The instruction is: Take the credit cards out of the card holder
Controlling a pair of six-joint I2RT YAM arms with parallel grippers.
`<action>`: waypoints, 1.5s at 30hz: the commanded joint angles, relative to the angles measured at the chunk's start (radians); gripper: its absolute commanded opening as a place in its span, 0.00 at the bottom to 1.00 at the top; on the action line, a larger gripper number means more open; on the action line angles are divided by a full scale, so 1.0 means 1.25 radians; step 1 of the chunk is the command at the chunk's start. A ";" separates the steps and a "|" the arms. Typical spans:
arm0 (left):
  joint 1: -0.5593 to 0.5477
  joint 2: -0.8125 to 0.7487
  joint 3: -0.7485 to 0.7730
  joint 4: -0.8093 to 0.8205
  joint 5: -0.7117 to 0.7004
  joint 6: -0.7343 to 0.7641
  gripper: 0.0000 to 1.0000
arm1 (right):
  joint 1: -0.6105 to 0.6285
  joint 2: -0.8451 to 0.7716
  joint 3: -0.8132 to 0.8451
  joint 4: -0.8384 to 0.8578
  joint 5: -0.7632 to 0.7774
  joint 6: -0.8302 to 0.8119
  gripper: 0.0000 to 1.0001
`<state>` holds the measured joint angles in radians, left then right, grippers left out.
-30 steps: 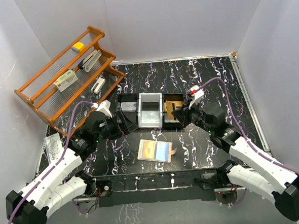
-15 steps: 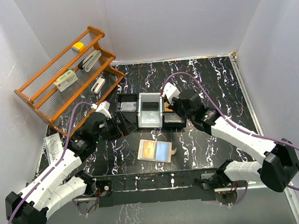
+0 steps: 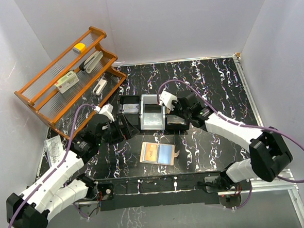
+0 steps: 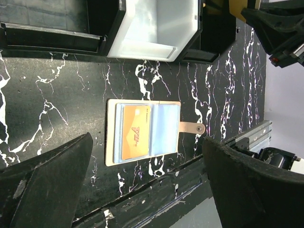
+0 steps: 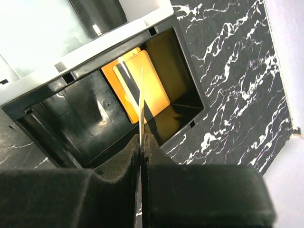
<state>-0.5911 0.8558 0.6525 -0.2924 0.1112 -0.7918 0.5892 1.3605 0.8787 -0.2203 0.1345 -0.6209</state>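
The card holder [image 3: 157,154] lies open and flat near the table's front edge. In the left wrist view the card holder [image 4: 142,132] shows an orange credit card [image 4: 135,132] and a blue-grey one [image 4: 164,127] in its slots, with the snap tab [image 4: 192,127] sticking out. My left gripper [image 3: 123,130] is open, and in its own view the left gripper [image 4: 147,190] frames the holder without touching it. My right gripper [image 5: 142,140] is shut on a thin card [image 5: 142,109] seen edge-on. It hovers over the tray's right compartment, where an orange card [image 5: 156,92] lies.
The black-and-grey three-compartment tray [image 3: 141,112] sits mid-table. A wooden rack [image 3: 69,72] with small items stands at the back left. A clear plastic bag [image 3: 53,148] lies by the left wall. A metal rail [image 3: 156,183] runs along the near edge.
The right arm has come down and turned its wrist, keeping its card over the right compartment. The left arm has barely moved.
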 commanded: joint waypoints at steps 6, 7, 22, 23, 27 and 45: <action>0.002 0.019 0.023 -0.016 0.019 0.040 0.99 | -0.030 0.091 0.035 0.140 -0.057 -0.137 0.00; 0.002 0.021 0.025 -0.022 0.018 0.047 0.99 | -0.033 0.104 0.038 0.139 -0.060 -0.152 0.00; 0.002 0.016 0.035 -0.041 0.004 0.073 0.99 | -0.075 0.223 0.055 0.246 -0.062 -0.270 0.00; 0.002 0.015 0.035 -0.042 0.002 0.073 0.99 | -0.075 0.234 0.059 0.248 -0.061 -0.274 0.00; 0.002 0.015 0.035 -0.046 0.002 0.076 0.99 | -0.075 0.268 0.072 0.262 -0.056 -0.285 0.00; 0.002 0.024 0.028 -0.039 0.023 0.075 0.99 | -0.076 0.299 0.111 0.161 -0.067 -0.300 0.24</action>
<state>-0.5911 0.8906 0.6605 -0.3336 0.1196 -0.7097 0.5007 1.7306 0.9630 -0.0265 0.0536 -0.9787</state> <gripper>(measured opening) 0.985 0.188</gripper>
